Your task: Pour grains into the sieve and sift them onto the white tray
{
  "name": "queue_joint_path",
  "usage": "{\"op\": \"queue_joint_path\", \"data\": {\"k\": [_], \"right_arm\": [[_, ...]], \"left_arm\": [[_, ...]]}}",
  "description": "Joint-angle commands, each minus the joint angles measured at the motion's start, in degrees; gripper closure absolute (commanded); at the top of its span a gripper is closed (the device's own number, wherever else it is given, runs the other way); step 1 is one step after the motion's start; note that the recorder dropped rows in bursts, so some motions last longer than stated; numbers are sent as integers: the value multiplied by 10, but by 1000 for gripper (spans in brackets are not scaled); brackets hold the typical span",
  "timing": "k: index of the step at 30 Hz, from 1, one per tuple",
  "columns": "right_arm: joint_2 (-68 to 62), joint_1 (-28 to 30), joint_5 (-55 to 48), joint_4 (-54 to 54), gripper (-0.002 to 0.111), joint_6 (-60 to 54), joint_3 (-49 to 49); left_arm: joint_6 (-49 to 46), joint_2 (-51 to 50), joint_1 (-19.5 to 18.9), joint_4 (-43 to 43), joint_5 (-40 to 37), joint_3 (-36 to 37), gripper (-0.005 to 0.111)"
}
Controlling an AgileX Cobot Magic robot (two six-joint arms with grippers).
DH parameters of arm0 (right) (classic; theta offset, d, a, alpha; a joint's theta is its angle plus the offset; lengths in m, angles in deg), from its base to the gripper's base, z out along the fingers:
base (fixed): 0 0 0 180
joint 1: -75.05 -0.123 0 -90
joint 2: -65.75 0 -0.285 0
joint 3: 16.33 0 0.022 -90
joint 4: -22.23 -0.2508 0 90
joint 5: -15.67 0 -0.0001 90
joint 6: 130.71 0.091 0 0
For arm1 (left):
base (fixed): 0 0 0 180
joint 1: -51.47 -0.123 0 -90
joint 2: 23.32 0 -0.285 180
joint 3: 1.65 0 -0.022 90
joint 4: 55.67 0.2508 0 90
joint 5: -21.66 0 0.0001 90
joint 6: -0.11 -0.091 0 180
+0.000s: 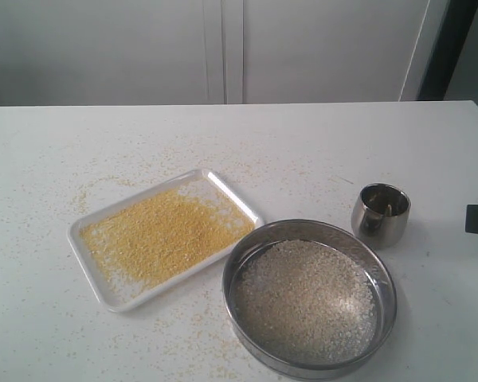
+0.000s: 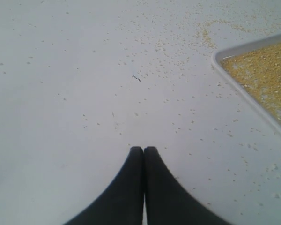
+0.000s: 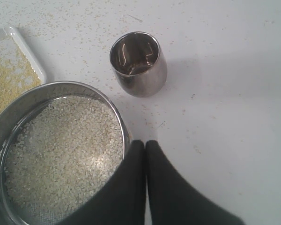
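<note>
Left gripper (image 2: 144,150) pinched nearly shut, over crumb-dotted table (image 2: 61,93) near tray (image 2: 246,49) corner. Right gripper (image 3: 145,143) clenched empty, just beside sieve (image 3: 61,86). On tray, yellow grains (image 1: 163,235); in sieve, whitish grains (image 1: 307,298); cup (image 1: 380,213) upright near sieve rim.

No readable writing in any view.
The white tray (image 1: 103,290), the sieve (image 1: 303,229), the steel cup (image 1: 380,219) and the tabletop (image 1: 64,143) carry no letters, numbers, labels, brand marks or signs.
</note>
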Motion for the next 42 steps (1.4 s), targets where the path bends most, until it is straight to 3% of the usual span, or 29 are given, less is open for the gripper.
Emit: {"op": "queue_joint_path", "data": {"k": [1,13,42], "right_arm": [[3,-1,1,3,108,1,-3],[3,-1,1,3,108,1,-3],[3,-1,1,3,108,1,-3]], "left_arm": [[-37,3,-2,-19,-3,6,107],[-137,3,-2,-73,-1,6,107],[-143,3,-2,-73,-1,6,107]]}}
